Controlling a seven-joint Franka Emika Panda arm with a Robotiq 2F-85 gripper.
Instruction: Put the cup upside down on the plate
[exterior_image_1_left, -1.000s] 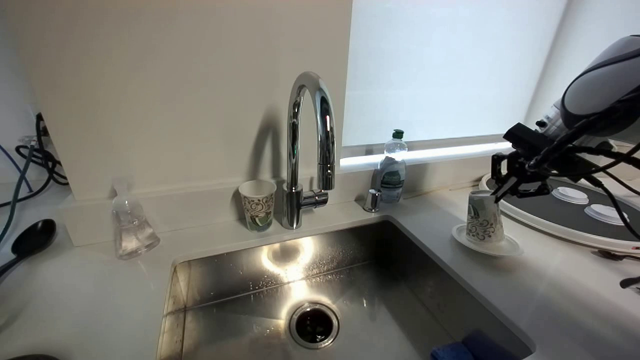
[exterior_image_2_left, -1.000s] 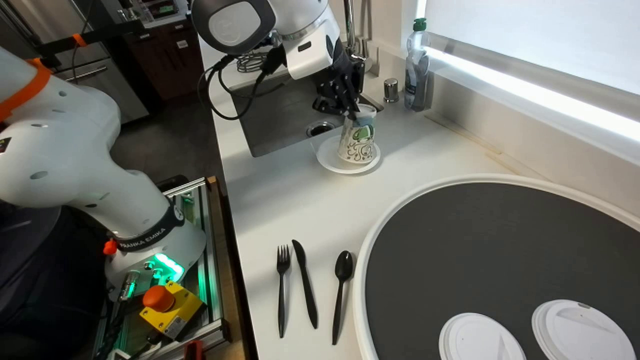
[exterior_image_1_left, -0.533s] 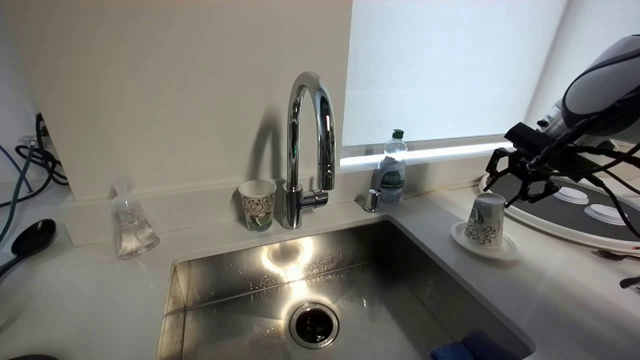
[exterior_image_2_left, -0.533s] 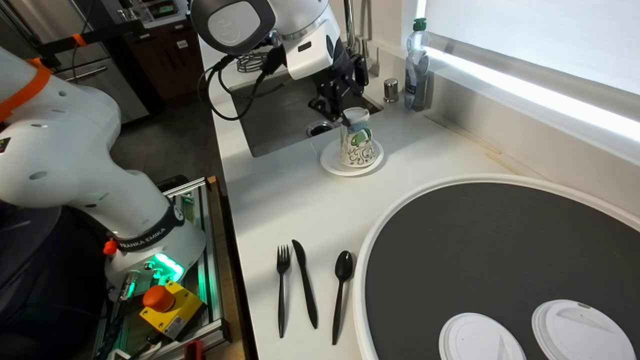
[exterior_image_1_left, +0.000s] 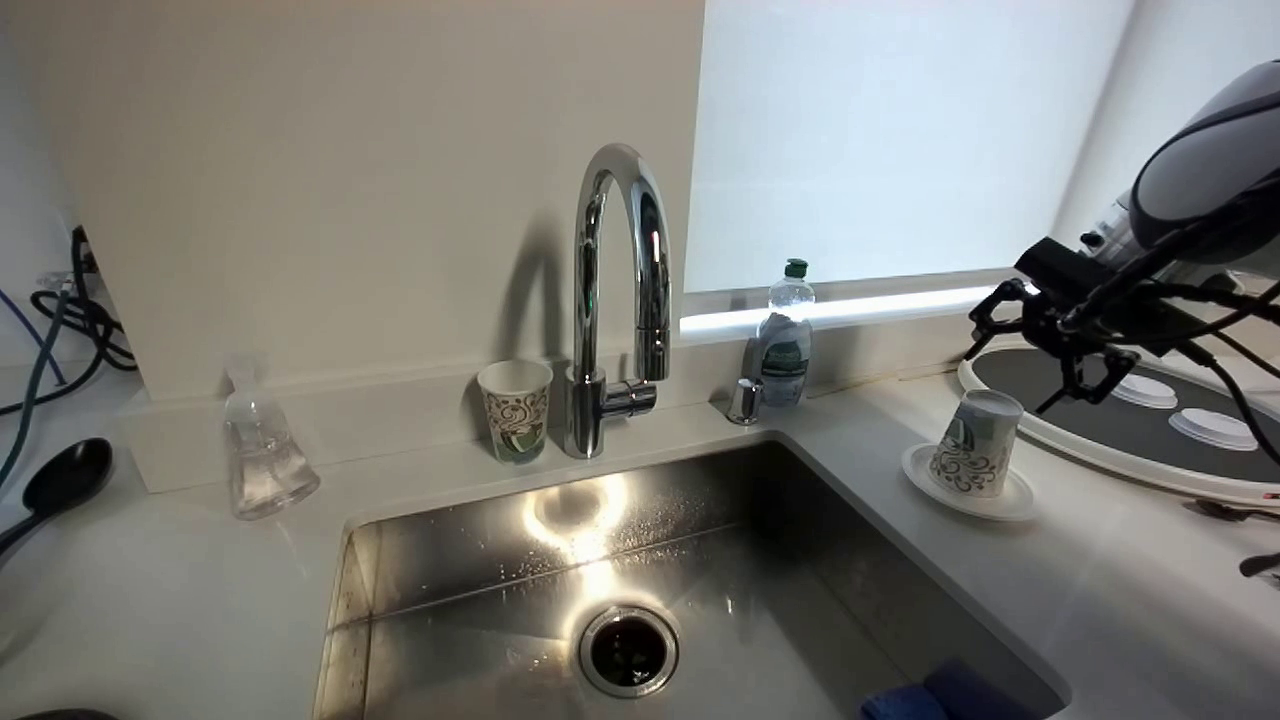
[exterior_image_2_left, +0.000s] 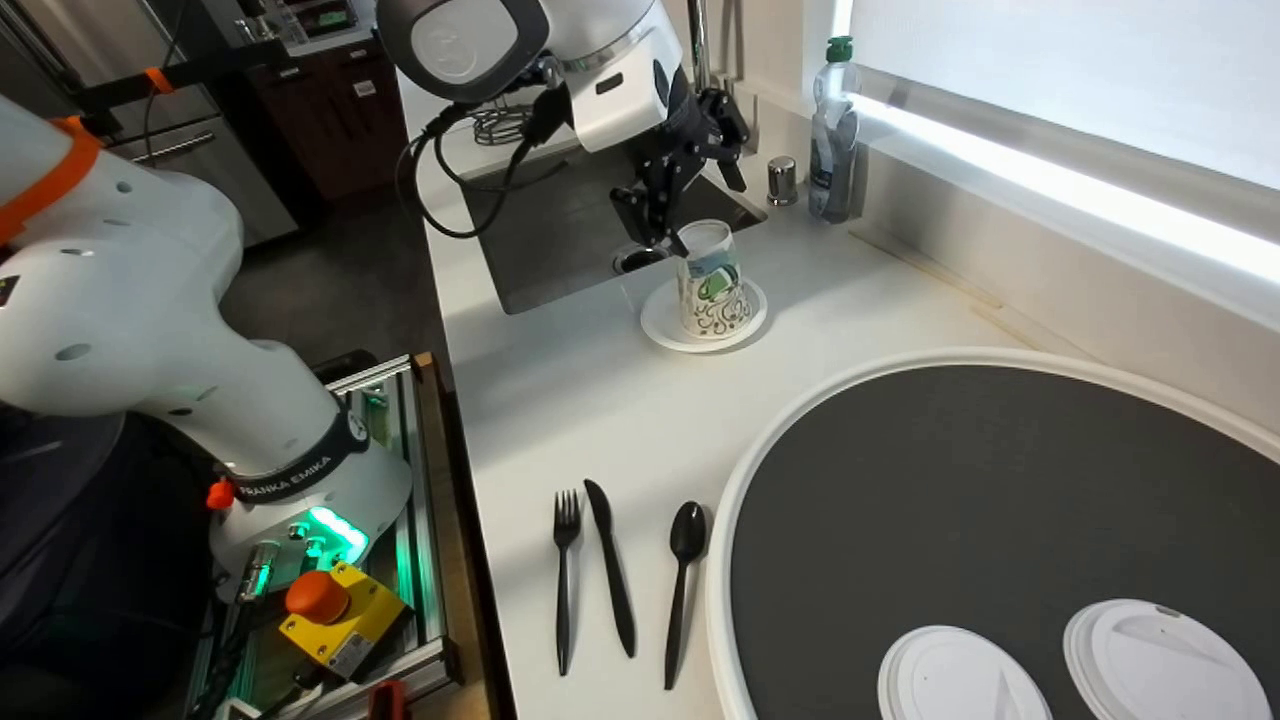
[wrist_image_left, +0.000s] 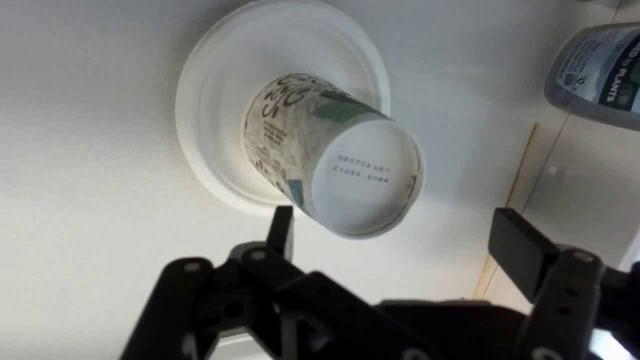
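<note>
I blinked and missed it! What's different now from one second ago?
The gripper let go of the upside-down cup: its jaws opened and it moved up a little. In an exterior view, the cup's top tipped toward the picture's right and the plate shifted slightly left. The other cup, soap bottle, fork, knife and spoon stayed put.

wrist view nearest, downward, all share plate

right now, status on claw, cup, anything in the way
Claw open, holding nothing. Paper cup upside down on small white plate, looks tilted. Possible snag: one finger close beside the cup.
</note>
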